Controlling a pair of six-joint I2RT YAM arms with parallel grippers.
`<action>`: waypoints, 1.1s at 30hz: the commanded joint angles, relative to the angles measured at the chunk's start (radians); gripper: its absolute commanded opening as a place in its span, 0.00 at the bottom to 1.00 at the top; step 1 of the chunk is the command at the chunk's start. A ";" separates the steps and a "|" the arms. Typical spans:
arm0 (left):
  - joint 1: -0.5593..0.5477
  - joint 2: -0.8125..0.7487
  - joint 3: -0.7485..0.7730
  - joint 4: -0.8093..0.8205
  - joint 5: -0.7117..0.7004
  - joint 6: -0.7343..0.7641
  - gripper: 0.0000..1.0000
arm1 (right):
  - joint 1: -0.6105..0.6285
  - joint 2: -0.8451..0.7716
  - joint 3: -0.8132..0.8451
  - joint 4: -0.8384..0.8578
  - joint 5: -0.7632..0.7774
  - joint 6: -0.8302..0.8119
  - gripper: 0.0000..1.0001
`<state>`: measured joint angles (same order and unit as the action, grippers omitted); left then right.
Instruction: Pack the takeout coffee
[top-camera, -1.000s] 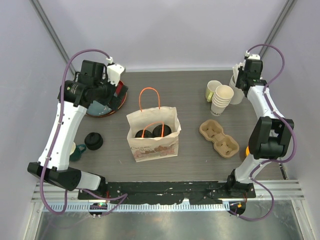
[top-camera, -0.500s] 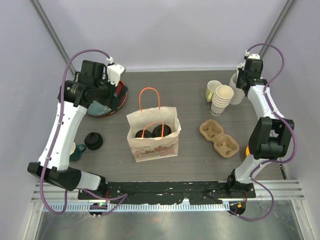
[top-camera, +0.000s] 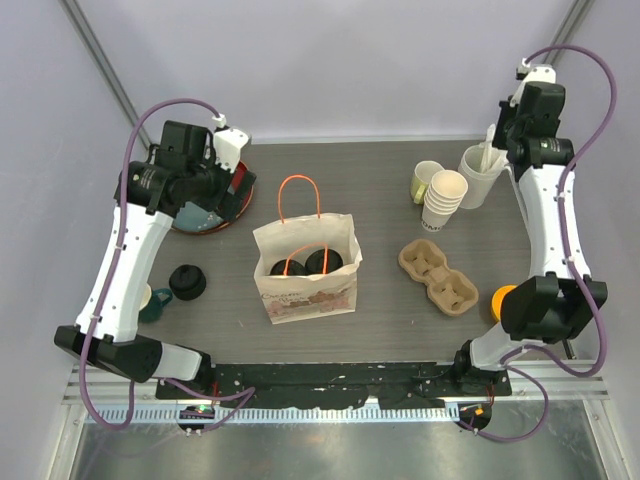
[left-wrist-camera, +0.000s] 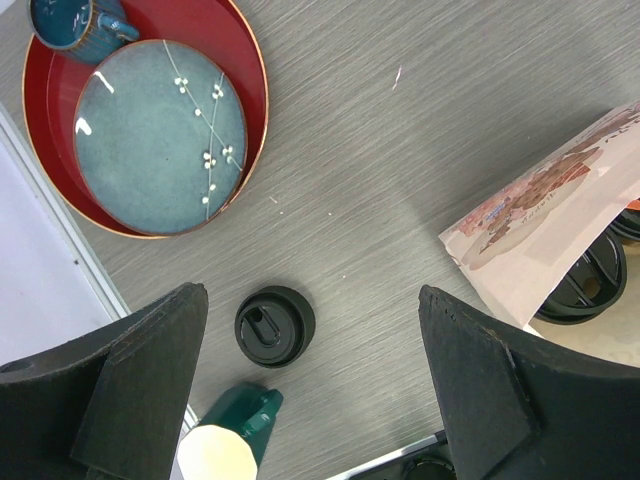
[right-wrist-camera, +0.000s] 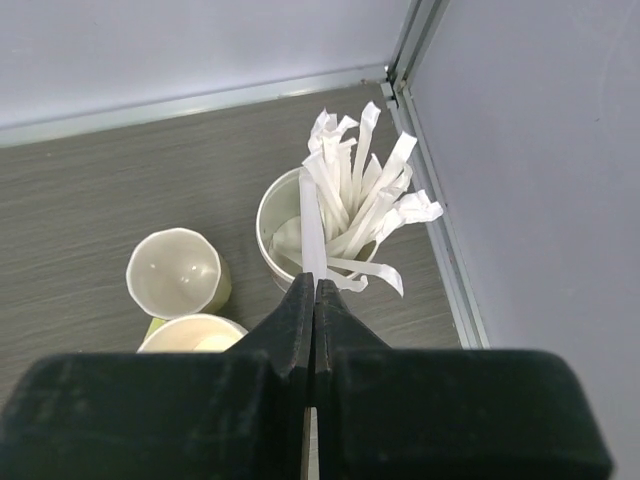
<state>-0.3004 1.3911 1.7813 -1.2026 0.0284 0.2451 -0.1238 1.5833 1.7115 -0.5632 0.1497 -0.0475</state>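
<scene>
**Black-lidded cups upright in the bag, right jaws pinched on a straw**

Black plastic is nearly all that shows of the two small cream-white paper takeout coffee cups with round black lids (top-camera: 285, 267). They stand inside the cream printed paper bag with orange loop handles (top-camera: 305, 295) at the middle of the dark grey wood-grain table (top-camera: 380, 210). Each cup is upright, its long axis vertical and its lid facing straight up. The pair sits side by side along the bag's length, one left and one right, apparently touching. The bag walls hide the cup sides, so their colour cannot be checked from above. The left wrist camera catches most of one lid and part of the other inside the bag.

The right gripper (right-wrist-camera: 313, 285) is at the far right corner, its jaws clenched on a white paper-wrapped straw (right-wrist-camera: 312, 225). That straw stands nearly upright, with its lower end among the others in the round white cup of wrapped straws (right-wrist-camera: 265, 215). Just beside that cup stand a yellow-green ceramic mug (right-wrist-camera: 175, 270) and a stack of bare cream paper cups (top-camera: 445, 200).

The left gripper (left-wrist-camera: 312, 300) hangs above the table's left side with its jaws spread wide and nothing between them. Below it lie a loose round black plastic lid (left-wrist-camera: 275, 325) and a round red tray (left-wrist-camera: 255, 110) carrying a blue-green glazed plate (left-wrist-camera: 160, 135). A brown moulded pulp cup carrier (top-camera: 438, 276) sits right of the bag, apart from it.
</scene>
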 joint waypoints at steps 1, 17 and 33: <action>0.000 -0.033 0.004 0.006 0.022 0.003 0.90 | 0.003 -0.069 0.115 -0.102 -0.045 -0.003 0.01; 0.001 -0.058 -0.057 0.021 -0.090 -0.050 0.91 | 0.386 -0.284 0.253 -0.202 -0.926 0.101 0.01; 0.004 -0.053 -0.062 0.014 -0.101 -0.066 0.91 | 0.773 -0.036 0.436 -0.684 -0.676 -0.080 0.01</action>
<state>-0.2989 1.3411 1.6970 -1.2015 -0.0677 0.1902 0.5938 1.4406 2.0449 -1.1671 -0.6518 -0.1036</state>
